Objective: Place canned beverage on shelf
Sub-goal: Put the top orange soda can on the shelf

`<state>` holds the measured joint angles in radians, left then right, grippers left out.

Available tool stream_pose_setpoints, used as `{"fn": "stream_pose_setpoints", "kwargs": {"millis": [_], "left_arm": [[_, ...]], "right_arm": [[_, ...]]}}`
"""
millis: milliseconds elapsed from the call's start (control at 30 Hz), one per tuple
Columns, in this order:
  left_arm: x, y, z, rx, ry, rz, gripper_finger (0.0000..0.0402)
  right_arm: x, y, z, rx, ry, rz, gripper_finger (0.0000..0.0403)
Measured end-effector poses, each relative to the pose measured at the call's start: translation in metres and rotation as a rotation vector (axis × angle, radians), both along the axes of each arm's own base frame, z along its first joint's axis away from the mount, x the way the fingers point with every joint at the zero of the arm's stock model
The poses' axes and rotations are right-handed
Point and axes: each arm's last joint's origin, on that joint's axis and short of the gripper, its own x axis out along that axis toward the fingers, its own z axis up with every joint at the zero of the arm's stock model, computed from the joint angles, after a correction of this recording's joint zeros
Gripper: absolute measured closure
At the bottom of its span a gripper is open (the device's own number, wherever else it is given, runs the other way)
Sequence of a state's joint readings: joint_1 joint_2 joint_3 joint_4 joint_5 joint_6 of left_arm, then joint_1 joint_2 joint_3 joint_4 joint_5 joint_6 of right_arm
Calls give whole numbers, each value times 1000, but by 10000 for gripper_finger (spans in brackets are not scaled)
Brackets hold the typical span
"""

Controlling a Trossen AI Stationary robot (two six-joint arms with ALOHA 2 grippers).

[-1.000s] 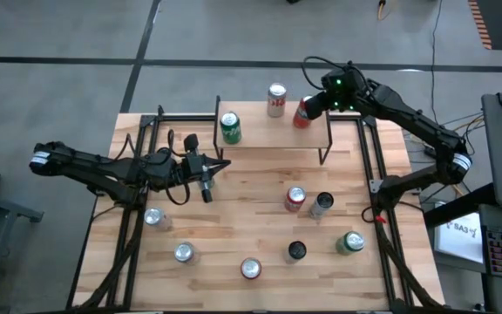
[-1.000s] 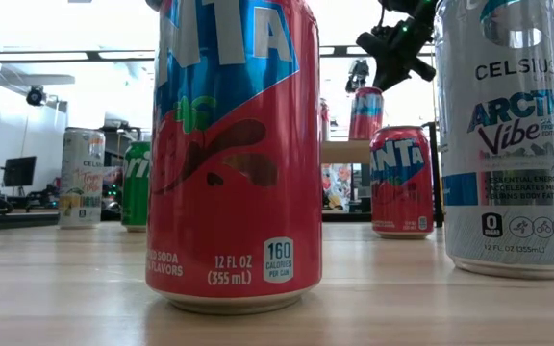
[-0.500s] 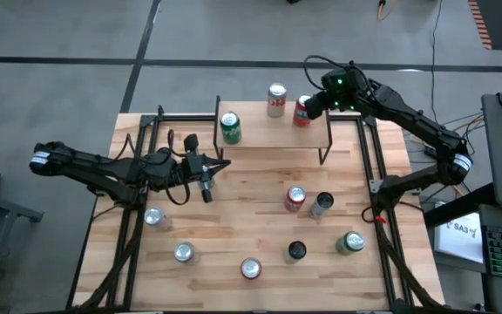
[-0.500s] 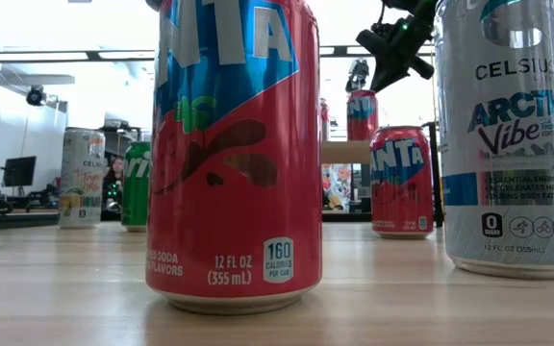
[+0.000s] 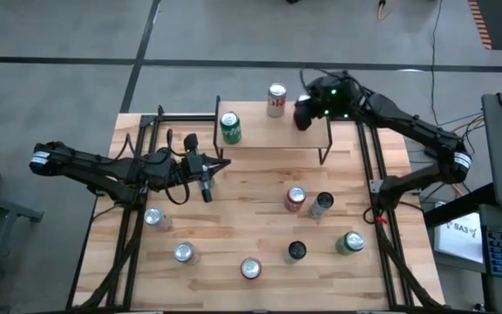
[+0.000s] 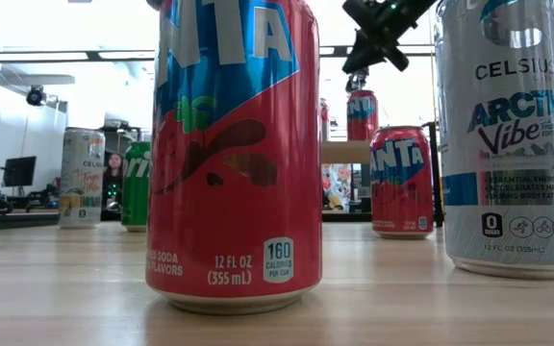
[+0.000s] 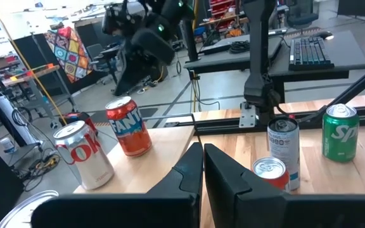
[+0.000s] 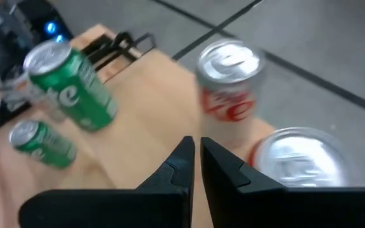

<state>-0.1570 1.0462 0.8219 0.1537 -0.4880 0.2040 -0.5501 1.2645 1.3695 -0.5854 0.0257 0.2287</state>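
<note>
Right tool (image 5: 303, 113) clenched, empty, above red can (image 8: 296, 158) on shelf (image 5: 260, 133); left tool (image 5: 206, 194) clenched.

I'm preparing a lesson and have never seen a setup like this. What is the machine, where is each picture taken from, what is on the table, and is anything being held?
It is a robot with two dark arms at a wooden table. One picture looks straight down, one looks level across the tabletop, and two come from cameras on the arms' wrists.

A small shelf stands at the table's far edge with three cans on it: a green can, a silver can and a red can. Seven more cans stand on the table in front of it.

The right gripper is shut and hangs over the red can, holding nothing. The left gripper is shut and empty, waiting above the left side of the table.
</note>
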Motion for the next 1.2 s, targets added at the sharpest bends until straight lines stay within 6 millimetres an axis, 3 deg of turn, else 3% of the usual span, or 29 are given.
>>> {"fn": "stream_pose_setpoints", "kwargs": {"millis": [533, 1200], "left_arm": [[0, 0, 1, 2, -10, 0, 402], [0, 0, 1, 2, -9, 0, 402]], "right_arm": [[21, -7, -25, -57, 153, -143, 385], [12, -7, -23, -91, 194, -294, 385]]}}
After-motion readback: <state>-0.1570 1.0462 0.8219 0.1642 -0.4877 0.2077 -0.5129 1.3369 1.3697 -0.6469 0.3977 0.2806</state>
